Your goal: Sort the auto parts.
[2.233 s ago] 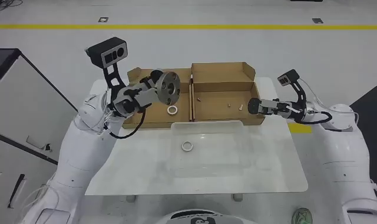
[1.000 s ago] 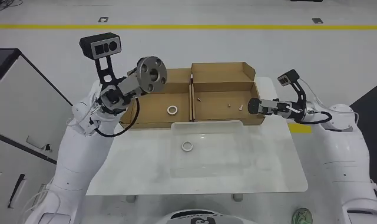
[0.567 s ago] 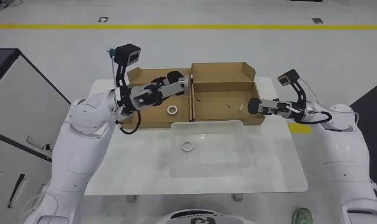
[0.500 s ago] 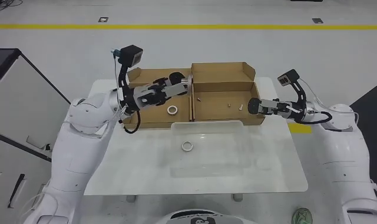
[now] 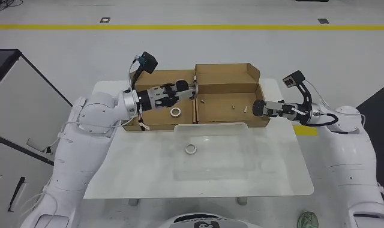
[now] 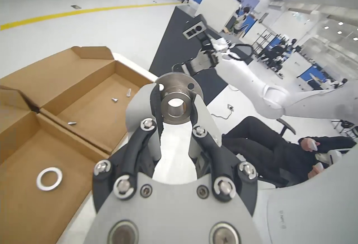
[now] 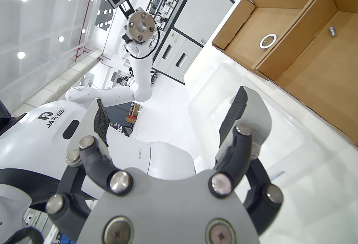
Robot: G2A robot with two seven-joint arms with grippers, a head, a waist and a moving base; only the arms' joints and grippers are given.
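Left gripper (image 6: 174,104) clamped on a flanged hub (image 6: 176,82), above left box (image 5: 157,117), far right corner. Right gripper (image 7: 170,101) fingers spread, empty, beside right box (image 5: 223,108) outer wall.

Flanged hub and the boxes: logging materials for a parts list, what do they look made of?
Flanged hub: likely machined steel or aluminium, satin grey sheen, bored centre. Boxes: brown cardboard, matte, with folded flaps and creases.

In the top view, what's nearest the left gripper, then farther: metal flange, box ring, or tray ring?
1. Metal flange: held in the left gripper's jaws.
2. Box ring: in the left cardboard box.
3. Tray ring: in the clear tray.
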